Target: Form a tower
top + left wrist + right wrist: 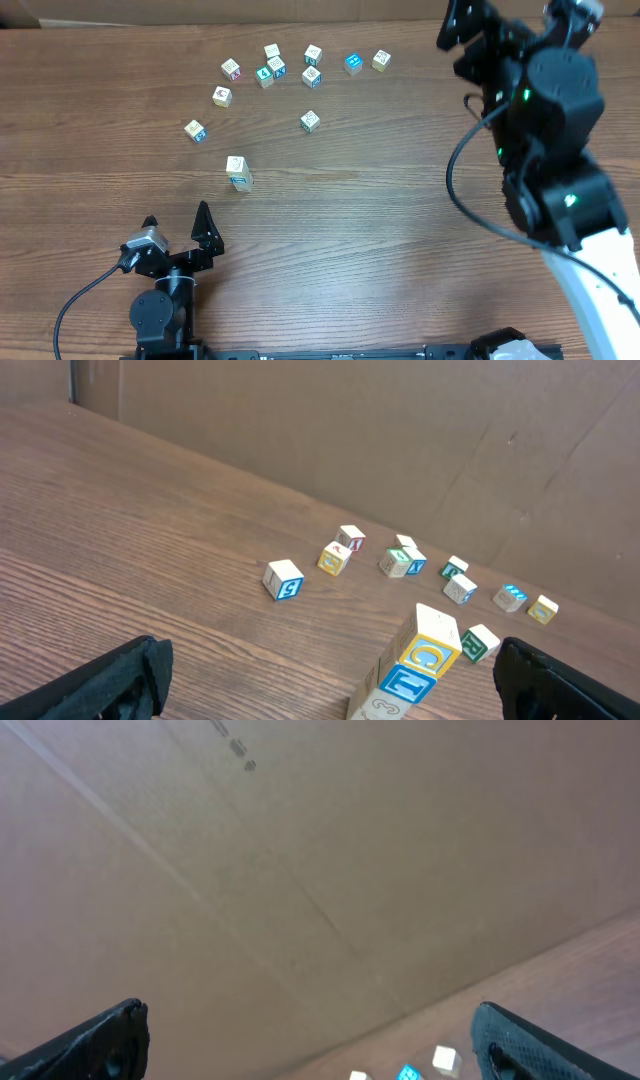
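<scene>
Tower [238, 172] of cubes upright on table [400, 250], loose cubes [275, 68] scattered beyond, left gripper [177, 220] near, jaws apart, empty, right gripper [308, 1015] well apart, jaws wide, empty

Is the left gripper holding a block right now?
No, the left gripper is open and empty, standing apart from the tower.

Loose wooden cubes [312, 77] lie scattered across the far side of a brown wood-grain counter [380, 220], most of them in a ragged cluster. A blue-faced cube [353, 64] sits near its right end, and a lone cube [195, 130] lies apart at the left. A plain cardboard wall [350, 430] stands behind.
</scene>
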Controlling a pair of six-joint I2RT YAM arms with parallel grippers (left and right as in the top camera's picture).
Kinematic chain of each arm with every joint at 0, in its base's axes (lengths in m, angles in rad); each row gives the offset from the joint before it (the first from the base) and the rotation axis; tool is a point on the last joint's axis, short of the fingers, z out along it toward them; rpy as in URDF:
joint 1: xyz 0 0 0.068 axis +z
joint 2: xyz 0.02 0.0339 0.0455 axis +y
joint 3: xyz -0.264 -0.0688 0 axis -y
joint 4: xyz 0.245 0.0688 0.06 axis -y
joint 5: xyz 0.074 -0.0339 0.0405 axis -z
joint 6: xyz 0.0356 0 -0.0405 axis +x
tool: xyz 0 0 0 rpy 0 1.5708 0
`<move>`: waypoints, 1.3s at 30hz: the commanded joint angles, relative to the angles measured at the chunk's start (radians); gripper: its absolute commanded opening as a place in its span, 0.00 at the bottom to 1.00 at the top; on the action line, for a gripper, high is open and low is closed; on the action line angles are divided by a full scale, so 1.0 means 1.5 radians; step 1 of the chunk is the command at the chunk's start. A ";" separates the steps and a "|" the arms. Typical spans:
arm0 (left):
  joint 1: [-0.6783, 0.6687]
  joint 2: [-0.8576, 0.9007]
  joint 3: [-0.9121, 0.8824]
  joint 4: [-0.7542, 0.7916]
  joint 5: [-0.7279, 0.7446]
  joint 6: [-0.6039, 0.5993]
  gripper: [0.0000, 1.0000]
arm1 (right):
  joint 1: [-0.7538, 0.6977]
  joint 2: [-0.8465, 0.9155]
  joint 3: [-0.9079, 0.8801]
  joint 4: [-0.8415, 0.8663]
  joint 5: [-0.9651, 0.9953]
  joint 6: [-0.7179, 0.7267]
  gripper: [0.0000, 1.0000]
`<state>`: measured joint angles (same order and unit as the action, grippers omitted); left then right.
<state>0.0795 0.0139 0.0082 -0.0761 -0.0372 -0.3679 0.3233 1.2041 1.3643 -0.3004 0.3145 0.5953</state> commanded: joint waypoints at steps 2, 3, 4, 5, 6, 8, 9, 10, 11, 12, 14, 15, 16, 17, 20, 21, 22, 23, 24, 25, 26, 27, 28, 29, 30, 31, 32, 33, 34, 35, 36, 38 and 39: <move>0.004 -0.006 -0.002 0.001 0.003 -0.004 0.99 | 0.003 -0.086 -0.131 0.056 0.004 -0.001 1.00; 0.004 -0.006 -0.002 0.001 0.003 -0.004 0.99 | 0.003 -0.107 -0.163 0.059 0.004 -0.001 1.00; 0.004 -0.006 -0.002 0.001 0.003 -0.004 1.00 | 0.003 -0.132 -0.200 0.060 0.004 -0.001 1.00; 0.004 -0.006 -0.002 0.001 0.003 -0.004 0.99 | 0.003 -0.156 -0.233 0.060 0.004 -0.001 1.00; 0.004 -0.006 -0.002 0.001 0.003 -0.004 1.00 | 0.003 -0.177 -0.261 0.061 0.004 -0.001 1.00; 0.004 -0.006 -0.002 0.001 0.003 -0.004 1.00 | 0.002 -0.231 -0.334 0.065 0.004 -0.001 1.00; 0.004 -0.006 -0.002 0.001 0.003 -0.004 0.99 | 0.001 -0.266 -0.381 0.075 0.004 -0.001 1.00; 0.004 -0.006 -0.002 0.001 0.003 -0.004 1.00 | 0.001 -0.293 -0.416 0.084 0.004 -0.001 1.00; 0.004 -0.006 -0.002 0.001 0.003 -0.004 1.00 | 0.001 -0.326 -0.456 0.094 0.004 -0.001 1.00; 0.004 -0.006 -0.002 0.001 0.003 -0.004 0.99 | 0.001 -0.354 -0.490 0.102 0.004 -0.001 1.00; 0.004 -0.006 -0.002 0.001 0.003 -0.004 1.00 | 0.001 -0.408 -0.553 0.113 0.004 -0.001 1.00; 0.004 -0.006 -0.002 0.001 0.003 -0.004 0.99 | 0.001 -0.434 -0.581 0.113 0.004 -0.001 1.00; 0.004 -0.006 -0.002 0.001 0.003 -0.004 0.99 | 0.001 -0.458 -0.607 0.116 0.004 -0.001 1.00; 0.004 -0.006 -0.002 0.001 0.003 -0.004 1.00 | 0.001 -0.482 -0.631 0.118 0.004 -0.001 1.00; 0.004 -0.006 -0.002 0.001 0.003 -0.004 0.99 | 0.001 -0.550 -0.692 0.126 0.004 -0.001 1.00; 0.004 -0.006 -0.002 0.001 0.003 -0.004 0.99 | 0.001 -0.570 -0.708 0.129 0.004 -0.001 1.00; 0.004 -0.006 -0.002 0.001 0.003 -0.004 0.99 | 0.001 -0.590 -0.722 0.129 0.004 -0.001 1.00; 0.004 -0.006 -0.002 0.001 0.003 -0.004 0.99 | 0.001 -0.606 -0.732 0.129 0.004 -0.001 1.00; 0.004 -0.006 -0.002 0.001 0.003 -0.004 0.99 | 0.001 -0.618 -0.741 0.129 0.004 -0.001 1.00; 0.004 -0.006 -0.002 0.001 0.003 -0.004 0.99 | -0.001 -0.630 -0.748 0.130 0.004 -0.001 1.00; 0.004 -0.006 -0.002 0.001 0.003 -0.004 1.00 | -0.004 -0.640 -0.755 0.129 0.004 -0.001 1.00; 0.004 -0.006 -0.002 0.001 0.003 -0.004 1.00 | -0.008 -0.651 -0.761 0.129 0.004 -0.001 1.00; 0.004 -0.006 -0.002 0.001 0.003 -0.004 1.00 | -0.016 -0.663 -0.768 0.126 0.004 -0.001 1.00; 0.004 -0.006 -0.002 0.001 0.003 -0.004 1.00 | -0.021 -0.671 -0.773 0.125 0.004 -0.001 1.00; 0.004 -0.006 -0.002 0.001 0.003 -0.004 1.00 | -0.029 -0.683 -0.779 0.125 0.004 -0.001 1.00; 0.004 -0.006 -0.002 0.001 0.003 -0.004 1.00 | -0.035 -0.691 -0.785 0.126 0.004 -0.001 1.00; 0.004 -0.006 -0.002 0.001 0.003 -0.004 1.00 | -0.040 -0.700 -0.789 0.125 0.004 -0.001 1.00; 0.004 -0.006 -0.002 0.001 0.003 -0.004 1.00 | -0.044 -0.708 -0.794 0.125 0.004 -0.001 1.00; 0.004 -0.006 -0.002 0.001 0.003 -0.004 0.99 | -0.047 -0.715 -0.798 0.125 0.004 -0.001 1.00; 0.004 -0.006 -0.002 0.001 0.003 -0.004 1.00 | -0.047 -0.721 -0.803 0.125 0.004 -0.001 1.00; 0.004 -0.006 -0.002 0.001 0.003 -0.004 0.99 | -0.047 -0.727 -0.807 0.126 0.004 -0.001 1.00; 0.004 -0.006 -0.002 0.001 0.003 -0.004 1.00 | -0.047 -0.739 -0.815 0.126 0.004 -0.001 1.00; 0.004 -0.006 -0.002 0.001 0.003 -0.004 0.99 | -0.047 -0.744 -0.819 0.126 0.004 -0.001 1.00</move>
<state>0.0795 0.0132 0.0082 -0.0765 -0.0372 -0.3676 0.2565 0.1177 0.1604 -0.1173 0.3145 0.5957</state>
